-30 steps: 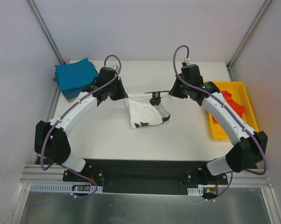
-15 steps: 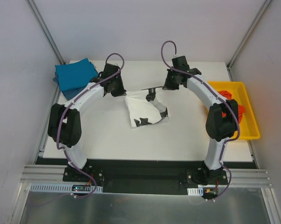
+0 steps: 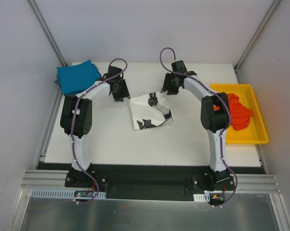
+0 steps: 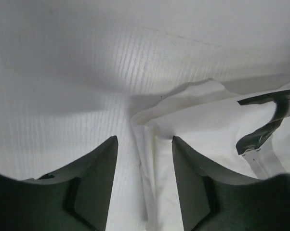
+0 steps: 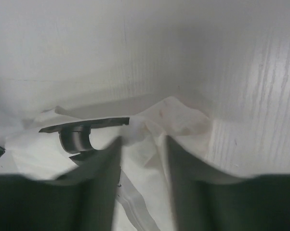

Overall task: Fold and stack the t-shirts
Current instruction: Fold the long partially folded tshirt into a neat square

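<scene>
White desk (image 3: pixel 111 139), white-walled bay. White shirt (image 3: pixel 147 115), black print, part-folded, mid-desk nearer the far edge. Teal shirts (image 3: pixel 77 77), stacked, far left corner. Orange-red shirt (image 3: pixel 239 113) in yellow tray (image 3: pixel 260 139), right edge. Left gripper (image 4: pixel 145 144): low at the white shirt's far left corner, jaws narrowly parted, cloth edge lying loose between them, nothing pinched. Right gripper (image 5: pixel 143 140): likewise at the far right corner. Step, as judged: letting go of the far hem. Recommended: widen both jaws evenly, rise straight up clear of the cloth before drawing back, lest a fingertip snag and drag the fold askew.
</scene>
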Robot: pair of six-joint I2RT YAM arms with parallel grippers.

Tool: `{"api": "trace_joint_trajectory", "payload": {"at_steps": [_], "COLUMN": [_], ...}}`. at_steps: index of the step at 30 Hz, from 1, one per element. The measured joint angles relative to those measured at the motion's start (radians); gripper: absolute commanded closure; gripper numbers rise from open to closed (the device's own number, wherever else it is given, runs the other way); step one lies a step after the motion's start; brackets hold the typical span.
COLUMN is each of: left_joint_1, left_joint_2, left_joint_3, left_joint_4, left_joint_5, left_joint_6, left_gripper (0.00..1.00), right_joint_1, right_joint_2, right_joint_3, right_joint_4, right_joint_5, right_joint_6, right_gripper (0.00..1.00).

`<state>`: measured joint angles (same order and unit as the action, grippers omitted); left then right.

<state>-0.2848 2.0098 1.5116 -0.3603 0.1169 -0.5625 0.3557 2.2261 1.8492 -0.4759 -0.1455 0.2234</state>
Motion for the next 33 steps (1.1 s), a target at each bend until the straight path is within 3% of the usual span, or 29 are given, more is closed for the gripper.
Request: {"api": "trace_joint_trajectory", "payload": {"at_steps": [1,2,9,13,18,25,33], "left_joint_1": [0.006,0.01,0.016,-0.001,-0.039,-0.052,-0.052], "left_joint_2": [0.001,0.001,-0.051,-0.145,-0.223,-0.157,-0.076], "left_joint_3": [0.003,0.006,0.011,-0.015,-0.09,-0.153,-0.249], "left_joint_4": [-0.003,-0.005,-0.004,0.0,0.078,0.162,0.236], "left_joint_5": [0.011,0.018,0.088,0.122,0.235,0.404,0.514], "left_joint_6": [0.002,0.004,0.0,-0.004,-0.007,-0.02,-0.021], "left_gripper": [0.07,0.01,0.01,0.01,0.01,0.01,0.01], "right_joint_1": [-0.003,-0.005,-0.009,-0.004,0.005,0.018,0.017], "right_joint_2": [0.018,0.029,-0.03,-0.19,-0.335,-0.274,-0.199], "right_joint_3": [0.02,0.035,-0.012,-0.18,-0.331,-0.386,-0.497], "right_joint_4": [-0.002,-0.006,-0.009,0.022,0.134,0.258,0.33], "right_joint_5": [-0.004,-0.01,-0.04,-0.084,-0.245,-0.376,-0.386], "right_joint_6": [0.0,-0.006,-0.018,-0.013,0.037,0.119,0.163], "right_gripper": [0.01,0.03,0.03,0.03,0.03,0.03,0.02]}}
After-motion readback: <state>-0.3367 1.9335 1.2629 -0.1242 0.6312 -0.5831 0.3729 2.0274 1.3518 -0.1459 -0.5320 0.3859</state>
